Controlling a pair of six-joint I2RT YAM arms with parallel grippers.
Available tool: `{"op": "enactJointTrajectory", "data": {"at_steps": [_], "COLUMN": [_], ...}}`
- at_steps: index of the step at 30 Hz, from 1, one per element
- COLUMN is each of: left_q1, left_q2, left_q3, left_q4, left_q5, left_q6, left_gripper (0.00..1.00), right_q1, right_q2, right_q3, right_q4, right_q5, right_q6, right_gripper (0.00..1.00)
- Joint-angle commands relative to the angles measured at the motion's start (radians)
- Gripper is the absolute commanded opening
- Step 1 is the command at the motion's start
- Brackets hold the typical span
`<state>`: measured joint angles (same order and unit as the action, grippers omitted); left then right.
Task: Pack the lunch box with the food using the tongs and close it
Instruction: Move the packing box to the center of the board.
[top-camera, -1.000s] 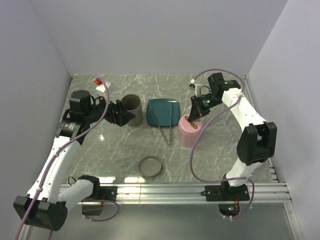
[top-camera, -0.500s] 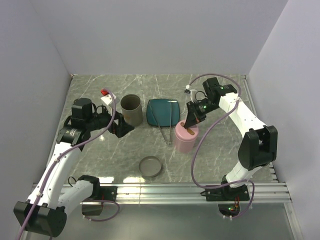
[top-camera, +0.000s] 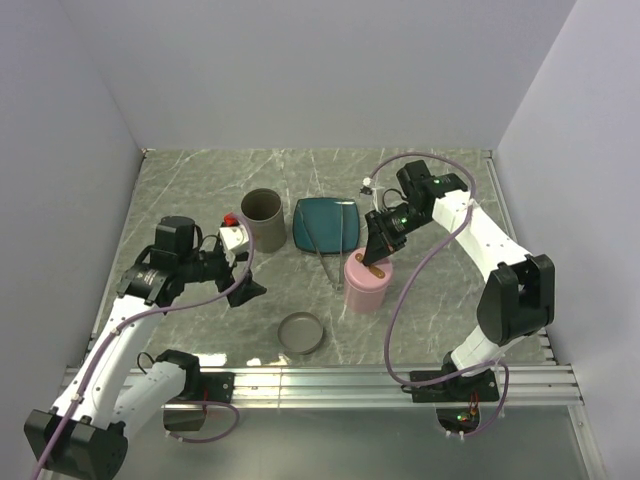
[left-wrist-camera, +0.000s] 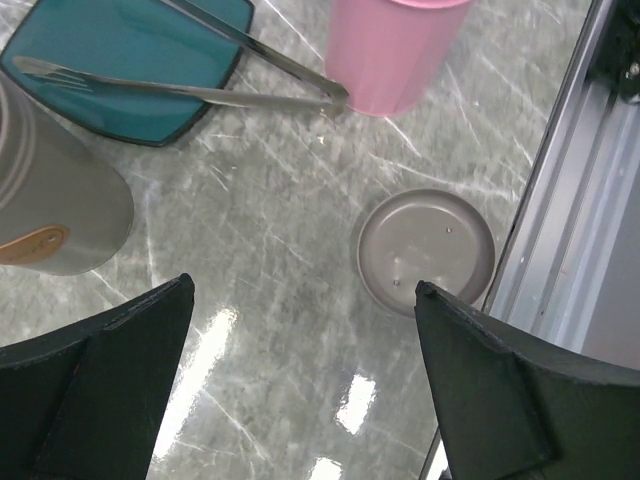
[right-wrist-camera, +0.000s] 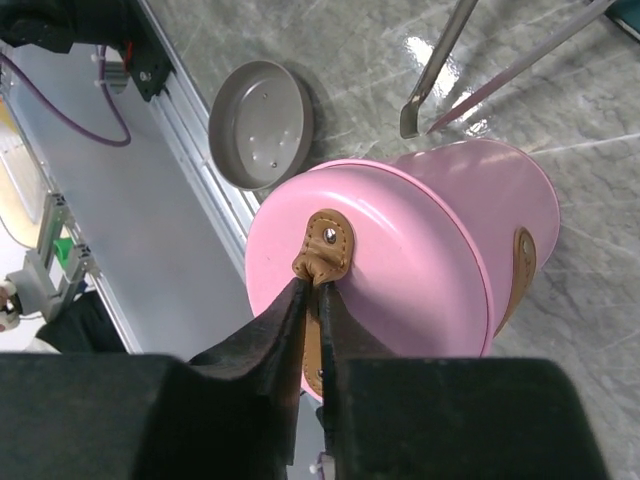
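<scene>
The pink lunch box (top-camera: 365, 287) stands upright with its lid on, right of the tongs. My right gripper (top-camera: 376, 257) reaches down onto the lid, shut on the tan leather strap (right-wrist-camera: 323, 246) at the top. The silver tongs (top-camera: 326, 250) lie across the teal plate (top-camera: 326, 221), their joined end on the table by the box. They also show in the left wrist view as the tongs (left-wrist-camera: 200, 92). No food shows in any view. My left gripper (top-camera: 245, 281) hangs open over bare table with nothing between its fingers (left-wrist-camera: 470, 370).
A grey cylindrical container (top-camera: 263, 218) with a tan tab stands left of the plate. A loose grey round lid (top-camera: 301, 333) lies near the front rail (top-camera: 400, 378). Walls close the table on three sides.
My right gripper has drawn the pink lunch box left and toward the front. My left arm has pulled back from the grey container toward the near side, still open.
</scene>
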<state>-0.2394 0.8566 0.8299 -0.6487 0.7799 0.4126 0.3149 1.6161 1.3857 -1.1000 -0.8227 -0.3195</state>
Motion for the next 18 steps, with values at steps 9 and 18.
{"op": "enactJointTrajectory", "data": {"at_steps": [9, 18], "left_q1": [-0.020, -0.021], "left_q2": [-0.034, -0.041], "left_q3": [-0.017, 0.006], "left_q4": [-0.019, -0.005], "left_q5": [0.070, 0.074], "left_q6": [0.049, -0.003], "left_gripper": [0.99, 0.99], "right_q1": [0.026, 0.010], "right_q2": [0.008, -0.015], "right_q3": [0.099, 0.177], "right_q4": [-0.141, -0.147], "right_q5": [0.226, 0.276], "right_q6": [-0.050, -0.030], "right_gripper": [0.55, 0.67]}}
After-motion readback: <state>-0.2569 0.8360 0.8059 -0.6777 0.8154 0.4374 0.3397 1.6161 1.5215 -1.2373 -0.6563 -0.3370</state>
